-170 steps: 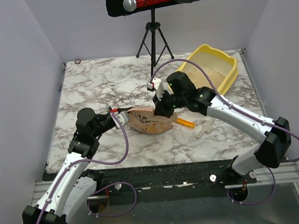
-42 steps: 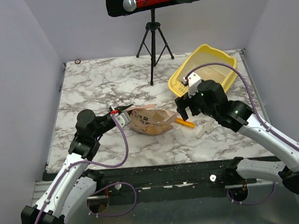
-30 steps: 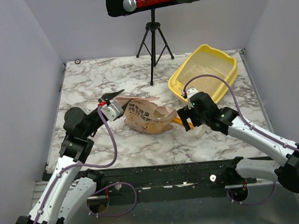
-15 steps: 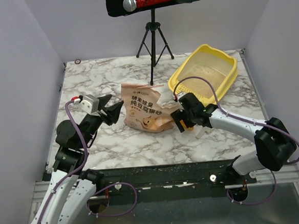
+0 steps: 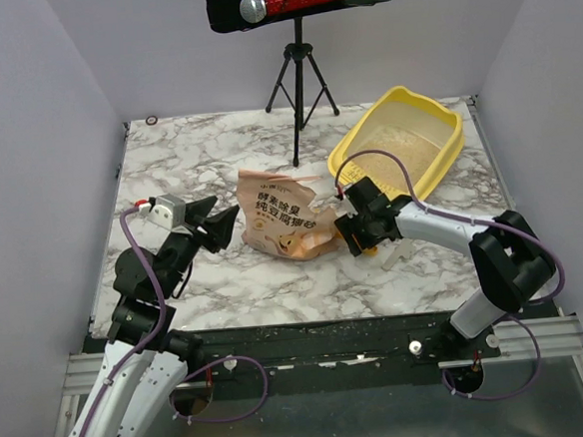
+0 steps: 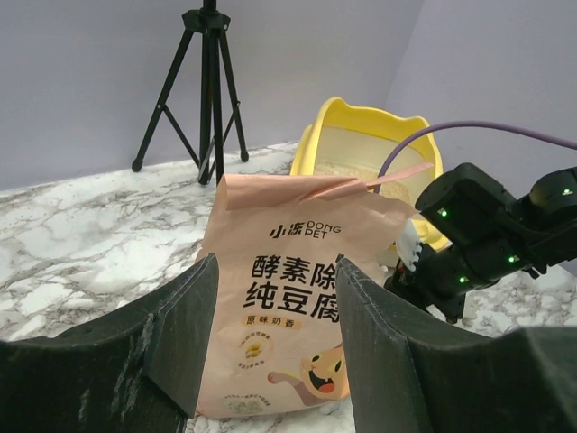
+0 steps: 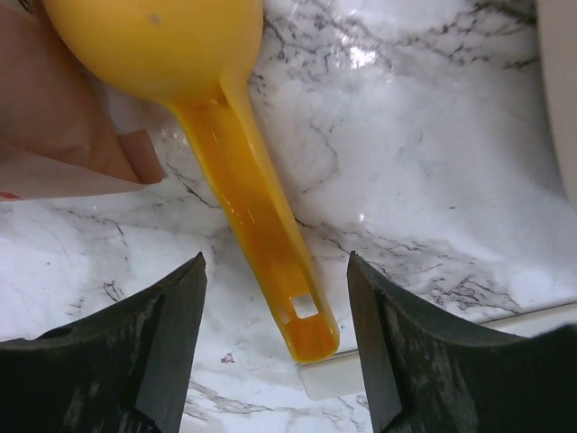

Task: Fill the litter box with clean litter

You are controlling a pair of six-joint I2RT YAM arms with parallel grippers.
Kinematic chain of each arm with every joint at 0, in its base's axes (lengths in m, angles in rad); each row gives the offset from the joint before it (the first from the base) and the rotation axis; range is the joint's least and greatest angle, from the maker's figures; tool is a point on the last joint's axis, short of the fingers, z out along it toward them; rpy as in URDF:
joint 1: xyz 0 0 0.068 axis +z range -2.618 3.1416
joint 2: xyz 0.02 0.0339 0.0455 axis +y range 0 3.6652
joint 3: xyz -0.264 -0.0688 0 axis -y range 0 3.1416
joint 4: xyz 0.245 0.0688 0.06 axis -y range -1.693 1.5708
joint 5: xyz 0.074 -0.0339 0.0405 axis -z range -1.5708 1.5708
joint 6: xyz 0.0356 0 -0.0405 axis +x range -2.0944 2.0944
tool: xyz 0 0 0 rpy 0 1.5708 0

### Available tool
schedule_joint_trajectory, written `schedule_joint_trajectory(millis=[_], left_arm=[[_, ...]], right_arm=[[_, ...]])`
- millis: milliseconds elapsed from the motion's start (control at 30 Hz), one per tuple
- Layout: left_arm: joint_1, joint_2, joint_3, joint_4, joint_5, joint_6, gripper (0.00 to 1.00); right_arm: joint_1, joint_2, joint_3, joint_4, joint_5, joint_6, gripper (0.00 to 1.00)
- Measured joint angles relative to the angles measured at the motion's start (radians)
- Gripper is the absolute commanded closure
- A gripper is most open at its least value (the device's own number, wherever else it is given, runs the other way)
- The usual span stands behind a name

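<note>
The litter box (image 5: 451,147) sits at the far right of the bench (image 5: 187,156), with litter (image 5: 407,145) inside. The bag (image 5: 281,217) stands mid-bench, the scoop (image 7: 243,171) beside it. The right fingers (image 7: 135,361) spread apart astride its handle. The left fingers (image 6: 135,361) gape toward the bag.

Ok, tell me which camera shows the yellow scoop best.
The right wrist view: the scoop fills the frame, bowl and slotted handle both clear. In the top view the right gripper covers it; the left wrist view shows the bag, not the scoop.

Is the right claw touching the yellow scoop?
Apart. In the right wrist view, bare marble shows between the scoop handle and each finger of the right gripper.
</note>
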State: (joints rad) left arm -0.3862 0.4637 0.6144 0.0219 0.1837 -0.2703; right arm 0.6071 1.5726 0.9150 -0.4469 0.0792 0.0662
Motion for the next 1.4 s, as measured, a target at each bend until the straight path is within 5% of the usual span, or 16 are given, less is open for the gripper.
schedule_joint_trajectory(millis=[100,300,533,1067,1400], left_arm=[[0.000,-0.014,-0.006,-0.001,-0.002,-0.005,0.37],[0.000,-0.024,-0.009,0.000,-0.014,-0.006,0.37],[0.006,-0.024,-0.014,0.000,-0.016,-0.008,0.37],[0.018,0.035,0.006,-0.002,0.108,0.014,0.35],[0.018,0.146,0.129,-0.002,0.382,0.123,0.35]], right_arm=[[0.000,0.030,0.000,-0.022,-0.013,-0.005,0.42],[0.000,0.060,0.019,-0.048,-0.018,-0.006,0.98],[0.001,0.018,0.031,-0.122,-0.008,-0.003,1.00],[0.014,-0.442,0.178,-0.314,-0.006,0.061,1.00],[0.015,-0.615,0.268,-0.332,-0.426,0.019,1.00]])
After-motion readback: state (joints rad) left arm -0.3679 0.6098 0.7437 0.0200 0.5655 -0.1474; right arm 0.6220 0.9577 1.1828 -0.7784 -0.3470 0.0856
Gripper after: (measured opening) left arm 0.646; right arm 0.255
